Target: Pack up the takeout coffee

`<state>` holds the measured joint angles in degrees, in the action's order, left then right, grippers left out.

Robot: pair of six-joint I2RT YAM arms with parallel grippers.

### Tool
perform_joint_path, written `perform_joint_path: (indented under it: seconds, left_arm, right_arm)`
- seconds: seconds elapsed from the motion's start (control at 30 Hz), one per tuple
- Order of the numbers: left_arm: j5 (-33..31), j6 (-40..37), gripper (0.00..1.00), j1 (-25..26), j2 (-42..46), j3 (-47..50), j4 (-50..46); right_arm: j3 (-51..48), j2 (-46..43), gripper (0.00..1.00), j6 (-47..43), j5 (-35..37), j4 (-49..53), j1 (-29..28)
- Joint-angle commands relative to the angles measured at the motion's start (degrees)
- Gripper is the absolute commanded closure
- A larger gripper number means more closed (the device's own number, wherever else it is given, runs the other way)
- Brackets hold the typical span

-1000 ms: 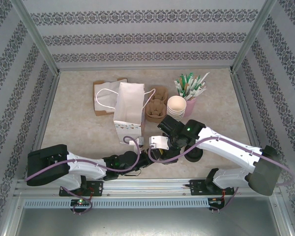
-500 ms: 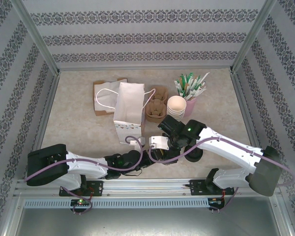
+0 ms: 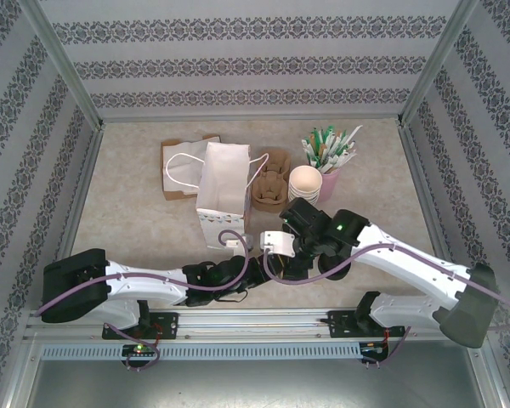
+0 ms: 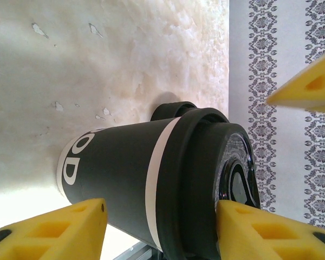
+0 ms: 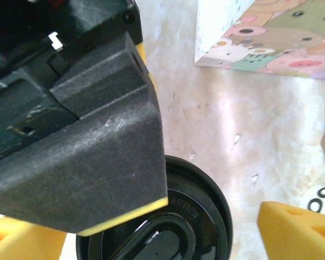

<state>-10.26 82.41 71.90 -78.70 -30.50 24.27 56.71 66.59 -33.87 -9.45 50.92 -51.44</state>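
Mainly the right arm has shifted in the last second. The right arm [image 3: 399,255] has let its elbow drift rightward, and the left arm [image 3: 144,289] has barely moved. The wrists now meet at the middle of the near edge of the desk [image 3: 136,221].

Takeout coffee [image 4: 124,179]: stands at that spot, just on the near side of the white paper bag [image 3: 223,183]. Sides look dark in the left wrist view, with a pale band under the black lid [image 5: 187,222]. Long axis judged upright, since the desk lies at the base end and the wall past the lid end.

Left jaws: spread. One of the fingers [image 4: 49,230] sits toward the cup's base and the other toward the lid, so the closing line runs along the axis, not across it. Contact: cannot tell.

Right jaws: spread, above the cup, looking down on the lid with a finger [image 5: 298,233] on either side. A black block [image 5: 97,135] with a yellow face, likely a left finger, overlaps the lid rim.

Judgement: both are within reach, but the right is better lined up. Its closing line crosses the axis, so it needs only a descent. The left would need a wrist roll first. The bag lies just beyond, toward the far edge, so the carry is short.
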Motion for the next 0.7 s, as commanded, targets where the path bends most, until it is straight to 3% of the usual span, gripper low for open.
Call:
perform_joint_path:
  seconds: [0.0, 0.4, 0.5, 0.6, 0.67]
  left_arm:
    - [-1.2, -2.0, 0.44, -0.3, -0.2, -0.4, -8.9]
    - [-1.1, -3.7, 0.44, -0.5, -0.8, -3.6, -12.9]
    - [-1.1, -3.8, 0.44, -0.4, -1.1, -4.0, -13.6]
    - [-1.0, -3.9, 0.44, -0.4, -1.5, -4.5, -14.3]
    - [-0.9, -4.1, 0.44, -0.5, -1.6, -4.8, -15.0]
  right_arm:
    - [-1.0, -2.5, 0.05, 2.1, 1.4, -0.5, 0.9]
    - [-3.3, -16.3, 0.06, 15.7, 7.6, -2.4, 1.6]
    - [-2.9, -19.8, 0.10, 24.3, 11.7, -2.9, 1.5]
    - [-2.5, -22.8, 0.19, 36.9, 20.4, -2.8, 1.5]
    - [-1.8, -24.1, 0.32, 50.3, 27.4, -1.2, 1.8]
